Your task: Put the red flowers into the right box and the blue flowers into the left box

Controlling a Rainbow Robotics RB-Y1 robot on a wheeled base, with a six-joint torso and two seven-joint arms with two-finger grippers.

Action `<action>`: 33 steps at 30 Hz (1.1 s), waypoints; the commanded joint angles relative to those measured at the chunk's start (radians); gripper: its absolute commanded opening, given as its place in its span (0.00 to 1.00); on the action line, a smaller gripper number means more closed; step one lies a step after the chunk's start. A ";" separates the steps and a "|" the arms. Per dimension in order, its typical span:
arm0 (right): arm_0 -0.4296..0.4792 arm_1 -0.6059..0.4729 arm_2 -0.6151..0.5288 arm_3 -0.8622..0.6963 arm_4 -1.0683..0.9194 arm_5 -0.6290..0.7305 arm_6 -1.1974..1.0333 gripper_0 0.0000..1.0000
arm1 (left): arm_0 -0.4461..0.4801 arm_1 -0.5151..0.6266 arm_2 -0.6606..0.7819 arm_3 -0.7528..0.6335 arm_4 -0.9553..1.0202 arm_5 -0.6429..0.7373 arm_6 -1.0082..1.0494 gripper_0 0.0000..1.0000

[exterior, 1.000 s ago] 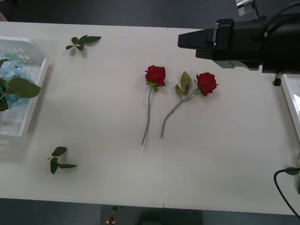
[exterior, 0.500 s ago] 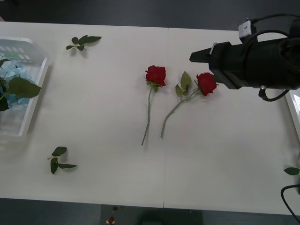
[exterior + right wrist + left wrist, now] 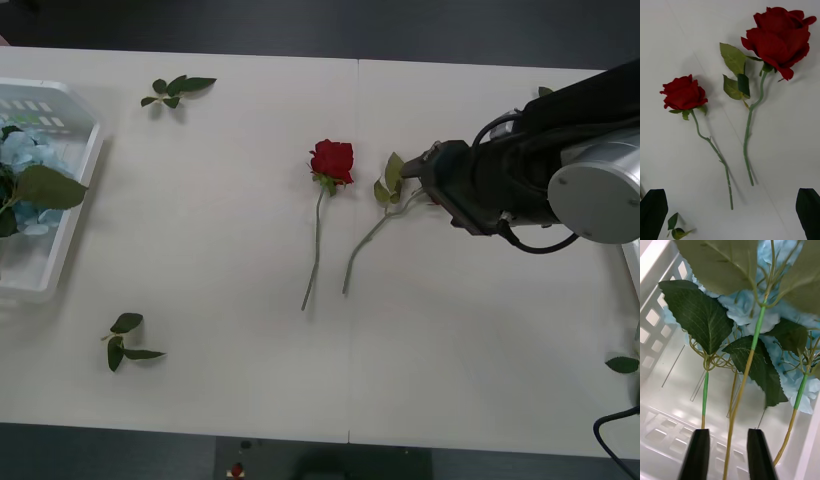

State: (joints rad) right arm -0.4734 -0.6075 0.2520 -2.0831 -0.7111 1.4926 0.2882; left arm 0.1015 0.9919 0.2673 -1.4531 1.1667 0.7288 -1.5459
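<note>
right wrist view: 2 red flowers [image 3: 778, 35] before open right end effector [image 3: 730, 213]

You get bright, even overhead light on the tabletop [image 3: 250, 380]; shadows beside the red flowers [image 3: 684, 93] stay soft, nothing glares.

**White bench and what lies on it**

The white bench [image 3: 220, 400] fills the frame. At centre lie two red flowers [image 3: 332, 161], stems toward the lower edge. The left box [image 3: 75, 195] sits at the left edge. Loose leaf sprigs lie at upper left [image 3: 177, 89], lower left [image 3: 125, 341] and lower right [image 3: 622, 365].
</note>
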 commanded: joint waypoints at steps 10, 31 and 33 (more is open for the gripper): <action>-0.238 0.115 0.167 0.282 0.101 0.092 -0.227 1.00 | 0.021 0.045 0.046 -0.023 0.131 -0.083 -0.074 0.86; -0.363 0.236 0.316 0.756 0.242 -0.063 -0.196 1.00 | -0.126 0.070 0.139 -0.316 0.215 0.248 0.026 1.00; -0.363 0.242 0.325 0.781 0.251 -0.083 -0.190 1.00 | -0.174 0.070 0.093 -0.328 0.163 0.248 0.083 1.00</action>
State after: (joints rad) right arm -0.8106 -0.3942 0.5933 -1.3143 -0.4741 1.4261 0.0930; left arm -0.0100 1.0377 0.3789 -1.7500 1.3750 0.9779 -1.5727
